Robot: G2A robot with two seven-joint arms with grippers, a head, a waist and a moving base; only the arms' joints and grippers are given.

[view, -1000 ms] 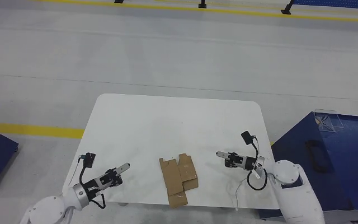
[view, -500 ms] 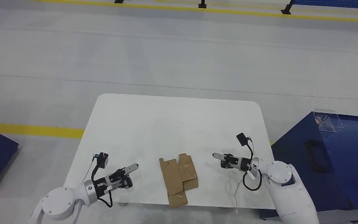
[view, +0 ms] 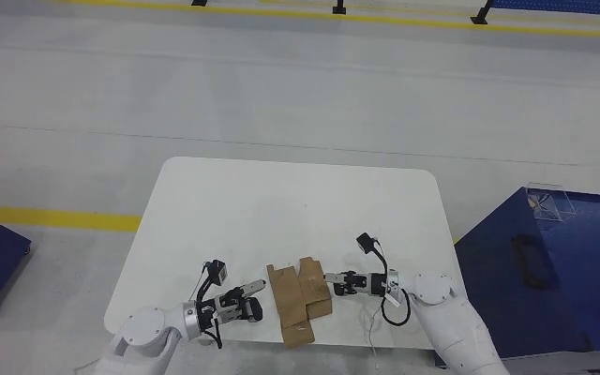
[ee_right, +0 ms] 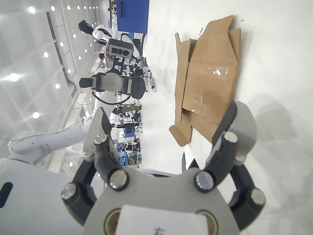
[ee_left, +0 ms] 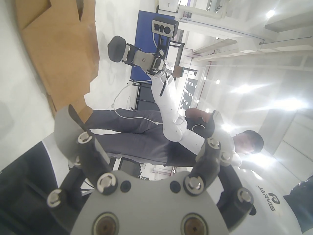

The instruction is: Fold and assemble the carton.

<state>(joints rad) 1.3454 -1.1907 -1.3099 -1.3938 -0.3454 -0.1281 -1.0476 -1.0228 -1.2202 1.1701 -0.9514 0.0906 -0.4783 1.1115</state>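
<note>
1. Left gripper (view: 251, 302): its fingers are spread wide with nothing between them, as the left wrist view confirms (ee_left: 138, 121). It sits well above the table, just beside the left edge of the carton, toward the carton's near end.
2. Right gripper (view: 330, 278): its fingers are likewise spread wide and hold nothing (ee_right: 167, 118). It sits at the right edge of the carton. In the right wrist view one finger (ee_right: 231, 116) overlaps the carton's nearest corner; whether it touches the cardboard cannot be told.
3. The two grippers face each other across the carton, one on each long side.
4. Carton (view: 300, 292): brown cardboard, lying flattened and unassembled on the table between the grippers. Its flaps project at both ends, and some edges sit slightly off the surface (ee_left: 58, 40). A glossy strip, seemingly clear tape, crosses one panel (ee_right: 207, 79).
5. Table (view: 281, 206): white, with rounded corners. The carton lies close to its front edge, roughly midway along it.
</note>
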